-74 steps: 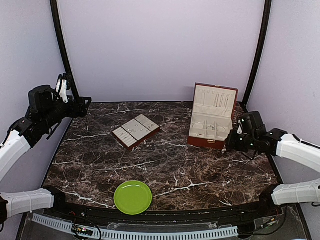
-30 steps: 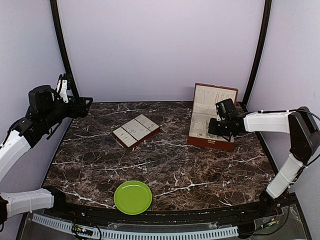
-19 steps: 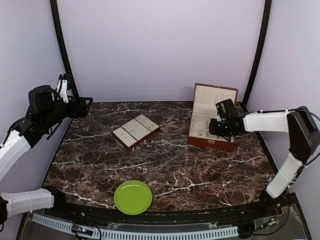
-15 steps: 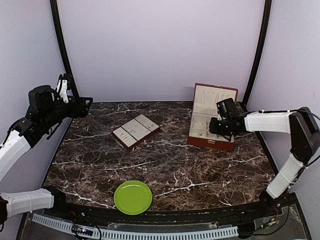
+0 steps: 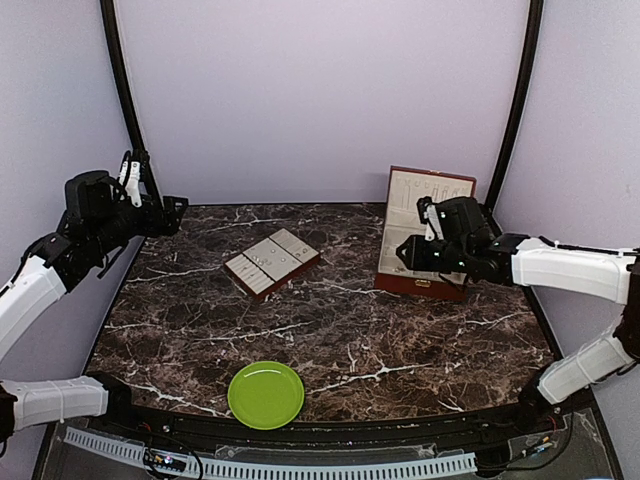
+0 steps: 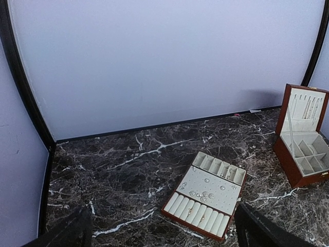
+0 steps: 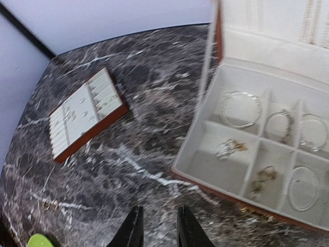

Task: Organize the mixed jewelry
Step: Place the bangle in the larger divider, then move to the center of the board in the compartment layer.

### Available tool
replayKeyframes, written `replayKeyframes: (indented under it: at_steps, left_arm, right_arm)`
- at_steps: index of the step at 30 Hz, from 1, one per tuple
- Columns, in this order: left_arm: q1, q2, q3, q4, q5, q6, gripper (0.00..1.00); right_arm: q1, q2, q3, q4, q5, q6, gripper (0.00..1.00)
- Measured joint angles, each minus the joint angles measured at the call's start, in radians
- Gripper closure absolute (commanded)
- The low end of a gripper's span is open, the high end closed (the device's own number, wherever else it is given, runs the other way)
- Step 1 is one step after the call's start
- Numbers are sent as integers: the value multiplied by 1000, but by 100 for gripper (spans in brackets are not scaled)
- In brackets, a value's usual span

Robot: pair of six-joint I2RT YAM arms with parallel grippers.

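The mixed jewelry shows as tiny silvery studs and rings (image 6: 203, 194) on the cream-lined tray (image 5: 272, 262), and as bracelets and a small silvery cluster (image 7: 230, 148) in the compartments of the open reddish-brown box (image 5: 425, 270). My right gripper (image 7: 159, 234) hovers over the marble just off the box's front left corner. Its jaws stand a little apart with nothing between them. High at the table's far left, my left gripper (image 5: 172, 208) is wide open and empty, and it looks down on the tray (image 6: 169, 207).
A green plate (image 5: 266, 394) sits near the front edge, left of centre. The box's lid (image 5: 432, 192) stands upright at the back right with chains hanging in it. Dark frame posts rise at both back corners.
The right gripper was low over the box's compartments and shut. Its jaws have parted a little and it has swung left, off the box's front corner. The left arm barely moved.
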Motion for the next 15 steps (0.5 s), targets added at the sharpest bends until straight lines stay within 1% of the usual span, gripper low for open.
replayKeyframes:
  at_steps: [3, 7, 9, 15]
  left_arm:
    - [0, 9, -2, 0, -11, 4, 1]
    - [0, 26, -5, 2, -33, 11, 1]
    - [0, 30, -10, 3, -43, 12, 1]
    - [0, 37, -13, 3, -56, 19, 1]
  right_arm:
    - [103, 4, -5, 10, -21, 3, 77]
    - [187, 50, 0, 42, -50, 14, 77]
    - [207, 102, 24, 42, -53, 14, 77]
    - [225, 332, 211, 6, -51, -8, 77]
